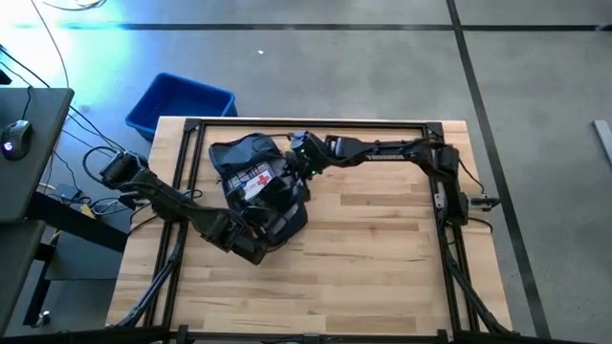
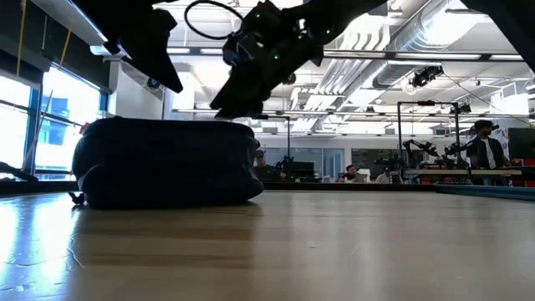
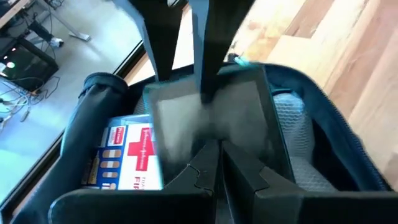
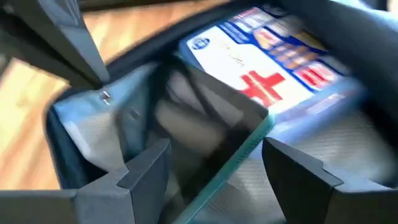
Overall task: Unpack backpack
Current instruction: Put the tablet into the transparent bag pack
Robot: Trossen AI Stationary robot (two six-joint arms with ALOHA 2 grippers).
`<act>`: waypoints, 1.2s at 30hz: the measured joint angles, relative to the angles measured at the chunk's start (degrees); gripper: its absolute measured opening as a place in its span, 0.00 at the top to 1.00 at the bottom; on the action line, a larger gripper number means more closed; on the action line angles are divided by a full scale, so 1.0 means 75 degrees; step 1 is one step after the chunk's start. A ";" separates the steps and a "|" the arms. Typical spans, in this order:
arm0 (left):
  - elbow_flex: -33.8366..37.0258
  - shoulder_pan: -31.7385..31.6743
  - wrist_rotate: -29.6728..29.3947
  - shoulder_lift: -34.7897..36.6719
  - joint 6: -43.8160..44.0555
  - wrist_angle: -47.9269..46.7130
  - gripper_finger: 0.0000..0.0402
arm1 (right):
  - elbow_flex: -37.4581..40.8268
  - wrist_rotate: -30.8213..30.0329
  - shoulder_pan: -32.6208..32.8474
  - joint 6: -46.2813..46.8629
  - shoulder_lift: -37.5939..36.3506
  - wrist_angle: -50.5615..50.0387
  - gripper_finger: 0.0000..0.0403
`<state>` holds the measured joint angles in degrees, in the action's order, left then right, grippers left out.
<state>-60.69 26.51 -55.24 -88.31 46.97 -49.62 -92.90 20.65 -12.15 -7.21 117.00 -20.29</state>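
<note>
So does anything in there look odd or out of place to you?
Nothing looks damaged or spilled. The backpack lies unzipped on the table, with a first-aid kit and a dark flat tablet inside. The tablet sits slightly tilted, that's all.

High view: straight down over the whole worktop (image 1: 382,248).
Low view: worktop level, facing the room.
Wrist views: close, both inside the backpack (image 1: 256,186).

Both arms (image 1: 382,150) were dark, jointed links. Black cables looped near the table (image 1: 382,277) frame. Each gripper had flat, angular, dark grey fingers (image 4: 298,168) with stepped tips.
</note>
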 joint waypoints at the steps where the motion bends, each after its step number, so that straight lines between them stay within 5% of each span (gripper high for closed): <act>1: 0.0000 -0.0063 0.0051 0.0000 -0.0099 -0.0001 1.00 | 0.0000 -0.0063 0.0004 -0.0127 -0.0099 -0.0191 0.41; 8: 0.0152 -0.0506 0.0520 -0.0012 -0.0719 0.0173 1.00 | -0.0003 -0.0345 0.0044 -0.1537 -0.0206 -0.2488 0.41; 13: 0.1101 -0.0780 0.1068 -0.0028 -0.1102 0.1199 1.00 | 0.0291 -0.1677 0.0338 -0.1844 -0.0273 -0.2938 0.41; 23: 0.2384 -0.1190 0.1789 -0.0026 -0.2557 0.3473 1.00 | 0.0924 -0.3130 0.0657 -0.1632 -0.0444 -0.1767 0.50; 36: 0.2412 -0.1154 0.2051 -0.0026 -0.3094 0.3777 1.00 | 0.0883 -0.4596 0.1309 -0.1908 -0.0535 -0.1103 0.72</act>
<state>-42.60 17.85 -39.86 -88.51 23.76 -21.29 -86.28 -13.82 -2.33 -21.52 112.99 -28.56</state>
